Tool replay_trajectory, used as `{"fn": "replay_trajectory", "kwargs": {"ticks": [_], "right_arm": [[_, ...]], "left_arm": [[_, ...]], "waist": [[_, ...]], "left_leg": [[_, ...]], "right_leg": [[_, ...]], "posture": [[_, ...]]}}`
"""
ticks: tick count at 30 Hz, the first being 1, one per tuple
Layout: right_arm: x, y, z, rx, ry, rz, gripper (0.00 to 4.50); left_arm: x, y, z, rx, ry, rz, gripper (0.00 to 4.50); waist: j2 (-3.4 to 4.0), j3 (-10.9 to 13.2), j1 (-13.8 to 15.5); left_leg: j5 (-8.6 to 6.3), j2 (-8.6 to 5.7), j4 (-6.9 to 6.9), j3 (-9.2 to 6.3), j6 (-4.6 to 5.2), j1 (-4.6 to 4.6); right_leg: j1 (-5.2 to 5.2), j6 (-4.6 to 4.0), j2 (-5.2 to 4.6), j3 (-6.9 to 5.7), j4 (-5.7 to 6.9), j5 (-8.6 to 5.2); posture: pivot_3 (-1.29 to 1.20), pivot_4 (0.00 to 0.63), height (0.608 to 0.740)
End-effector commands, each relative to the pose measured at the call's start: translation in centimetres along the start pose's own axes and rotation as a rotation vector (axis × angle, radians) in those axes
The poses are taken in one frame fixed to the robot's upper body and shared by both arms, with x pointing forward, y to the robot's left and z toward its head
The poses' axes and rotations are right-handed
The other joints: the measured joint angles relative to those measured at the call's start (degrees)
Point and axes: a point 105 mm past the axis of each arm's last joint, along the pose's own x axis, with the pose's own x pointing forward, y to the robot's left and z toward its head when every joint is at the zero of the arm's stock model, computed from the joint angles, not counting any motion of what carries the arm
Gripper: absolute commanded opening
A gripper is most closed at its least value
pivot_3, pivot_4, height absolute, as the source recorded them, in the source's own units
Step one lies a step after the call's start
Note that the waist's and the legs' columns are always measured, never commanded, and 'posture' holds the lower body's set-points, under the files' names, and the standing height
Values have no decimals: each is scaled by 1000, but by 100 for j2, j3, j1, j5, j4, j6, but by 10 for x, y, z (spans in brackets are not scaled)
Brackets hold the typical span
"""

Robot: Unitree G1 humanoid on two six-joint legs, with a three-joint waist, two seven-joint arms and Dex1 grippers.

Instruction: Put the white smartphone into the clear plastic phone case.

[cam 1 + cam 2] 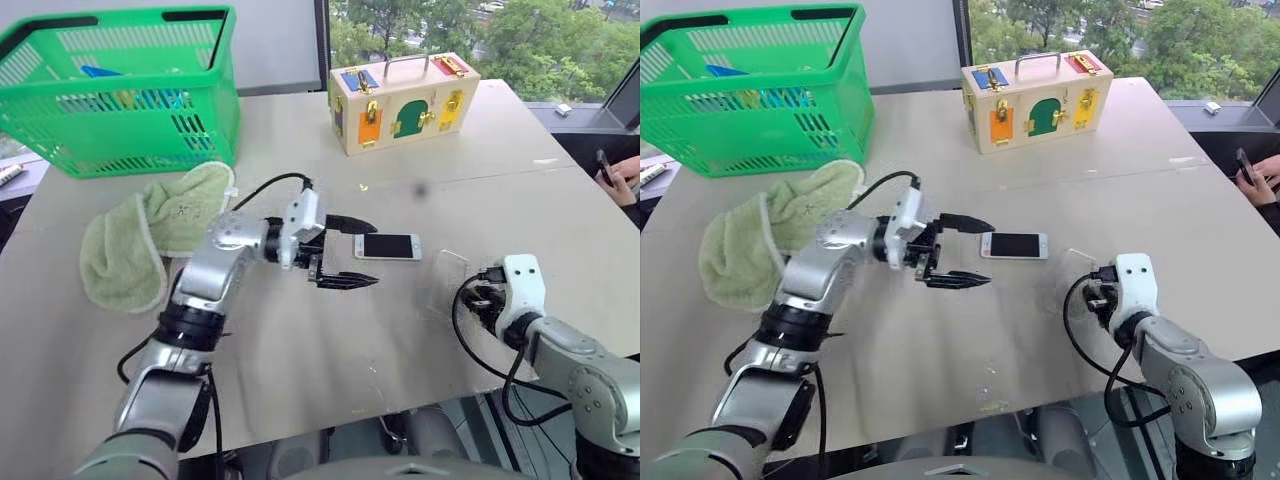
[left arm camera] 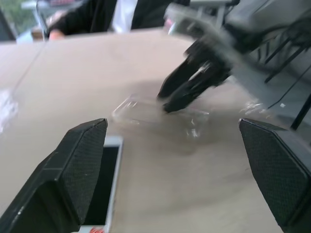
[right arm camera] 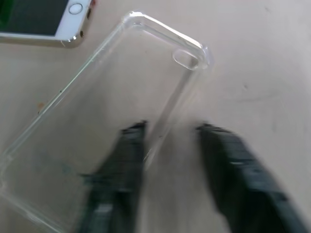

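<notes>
Phone: the white smartphone (image 1: 387,246) is lying flat, screen up, out in the middle of the worktop (image 1: 300,340). Nothing's touching it.

Case: the clear plastic phone case (image 3: 97,121) is on the worktop too, just off the phone's home-button end and toward the robot's right side. It's empty, open side up, camera cutout at the far corner. Honestly hard to spot from the head view, you mostly catch the glossy edges.

Left claw: the left claw (image 1: 346,252) is spread wide, pointing sideways to the robot's right and roughly level. It hovers just beside the phone's near end, one finger higher than the other, holding nothing.

Right claw: the right claw (image 3: 170,160) is tilted down over the middle of one long side of the case. In the wrist view, one finger is over the case floor and the other is outside its long edge, so the side wall sits between them. The fingers are blurry, so I can't tell if it's actually pinching that wall or just closing around it.

Other stuff: a green basket (image 1: 120,90) sits at the far left corner with a pale green towel (image 1: 150,235) bunched in front of it. A wooden latch box (image 1: 402,102) with coloured doors is at the back.

Across the worktop: a person's hand (image 1: 622,182) at the right edge holds a dark phone.
</notes>
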Motion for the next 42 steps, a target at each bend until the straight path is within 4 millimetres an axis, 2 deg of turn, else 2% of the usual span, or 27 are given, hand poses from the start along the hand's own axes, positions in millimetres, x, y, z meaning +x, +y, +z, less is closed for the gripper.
{"fn": "replay_trajectory", "kwargs": {"ticks": [1,5,9,13,15,19,23,27,29,31,34,36,37,38,39,42], "right_arm": [[0,7,-8,-39,55,50,33],[-2,10,-2,-111,34,99,33],[-8,13,16,-247,-42,155,33],[-14,35,42,-493,-150,312,33],[-11,54,52,-587,-185,420,33],[16,104,65,-851,-217,679,33],[50,159,69,-1017,-237,939,33],[80,190,70,-1180,-238,1028,33],[90,204,66,-1256,-233,1072,33],[94,210,60,-1281,-215,1121,33],[98,217,62,-1279,-242,1141,906],[96,221,77,-1225,-317,1130,1808],[92,220,85,-1185,-341,1132,2026],[90,220,90,-1160,-354,1135,2612],[84,217,98,-1109,-361,1152,2922],[58,202,122,-949,-376,1188,4413]], "left_arm": [[-11,-14,18,-2,-55,-33,4500],[-21,-27,13,-61,-28,-43,4500],[-28,-33,8,-101,-15,3,4500],[-43,-36,-3,-161,5,102,4500],[-55,-37,-10,-186,22,159,4500],[-81,-32,-23,-212,45,306,4500],[-108,-25,-30,-209,86,394,4500],[-116,-36,-33,-212,112,406,4500],[-118,-46,-38,-220,141,397,4500],[-118,-51,-40,-221,154,394,4500],[-117,-56,-42,-228,167,395,4500],[-116,-58,-45,-240,173,398,4500],[-115,-58,-45,-245,171,399,4500],[-115,-57,-45,-248,168,401,4500],[-113,-57,-46,-248,163,395,4500],[-103,-58,-47,-245,141,355,4500]], "waist": [[0,0,1],[0,0,-5],[1,1,-9],[2,7,-94],[-4,10,-165],[-11,22,-260],[-19,28,-266],[-20,35,-269],[-20,36,-276],[-21,36,-269],[-19,37,-233],[-19,37,-234],[-17,39,-231],[-16,40,-227],[-16,40,-224],[-9,44,-179]], "left_leg": [[0,0,-1,0,0,5],[0,1,-8,3,0,18],[0,1,-8,11,0,22],[0,2,-10,37,0,34],[-1,2,-13,37,0,41],[-1,9,-22,40,0,62],[-1,11,-24,27,-1,66],[-1,16,-33,37,-1,59],[-1,17,-34,47,-2,56],[-2,17,-42,47,-3,54],[-2,8,-52,49,-3,52],[-2,6,-52,50,-3,54],[-2,6,-52,50,-3,56],[-2,6,-52,49,-3,56],[-1,6,-52,48,-4,56],[-1,6,-52,44,-4,60]], "right_leg": [[0,0,1,3,4,0],[1,0,5,15,13,-1],[1,0,5,24,13,-2],[0,1,4,46,12,-2],[2,1,5,47,13,-2],[1,-1,18,53,22,-2],[-1,-4,35,54,41,-2],[-9,-5,33,62,43,-3],[-11,-4,24,69,38,-3],[-14,-13,8,68,38,2],[-12,-12,-12,65,29,2],[-11,-12,-16,64,30,2],[-11,-12,-16,64,30,2],[-11,-12,-17,63,32,2],[-11,-12,-17,62,35,2],[-11,-13,-17,59,45,2]], "posture": [[0,150,740],[0,150,740],[0,150,740],[0,150,740],[0,150,740],[0,150,740],[0,150,740],[0,150,740],[0,150,740],[0,150,740],[0,150,740],[0,150,740],[0,150,740],[0,150,740],[0,150,740],[0,150,740]]}}
